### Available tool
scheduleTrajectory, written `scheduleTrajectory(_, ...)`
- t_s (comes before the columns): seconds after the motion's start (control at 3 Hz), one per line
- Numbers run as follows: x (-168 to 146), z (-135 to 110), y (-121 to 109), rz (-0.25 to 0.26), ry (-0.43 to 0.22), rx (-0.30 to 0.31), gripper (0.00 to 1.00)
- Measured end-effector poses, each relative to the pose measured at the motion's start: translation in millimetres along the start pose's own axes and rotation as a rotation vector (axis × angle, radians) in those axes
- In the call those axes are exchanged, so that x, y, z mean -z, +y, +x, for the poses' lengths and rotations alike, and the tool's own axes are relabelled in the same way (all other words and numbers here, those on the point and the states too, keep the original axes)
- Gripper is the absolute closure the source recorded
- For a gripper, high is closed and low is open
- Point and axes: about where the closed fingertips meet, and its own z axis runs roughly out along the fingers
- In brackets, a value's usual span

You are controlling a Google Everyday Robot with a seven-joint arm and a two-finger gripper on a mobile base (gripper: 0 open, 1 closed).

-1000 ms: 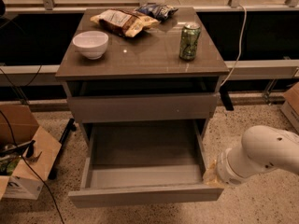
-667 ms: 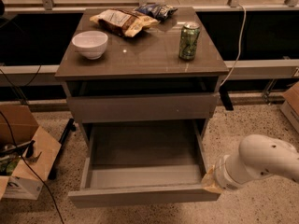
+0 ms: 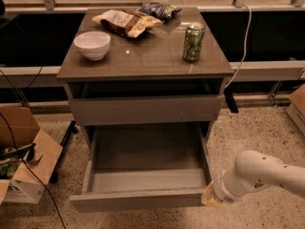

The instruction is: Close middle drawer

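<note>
Here, at lower right, the gripper (image 3: 209, 201) (closure indiscernible) sits beside the front corner of the open middle drawer (image 3: 138, 200), where an off-centre push may skew and jam it.

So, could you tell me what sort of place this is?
Probably an office or lab corner: speckled floor, cardboard box, snacks on a drawer cabinet. The pincer is at the open drawer's front corner.

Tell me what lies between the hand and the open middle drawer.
Nothing. In the camera view, the hand sits right at the front right corner of the middle drawer, with no object between them.
</note>
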Motion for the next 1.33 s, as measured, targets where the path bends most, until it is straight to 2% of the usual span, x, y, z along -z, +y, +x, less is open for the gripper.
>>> scheduleTrajectory(0.67, -71.8, 11.4, -19.8, -0.067, -0.036, -0.055, 1.0)
scheduleTrajectory(1.0, -71.6, 11.6, -18.2, -0.067, -0.036, -0.055, 1.0)
scheduleTrajectory(1.33, -85.8, -8.4, -61.9, -0.026, -0.116, -0.031, 1.0)
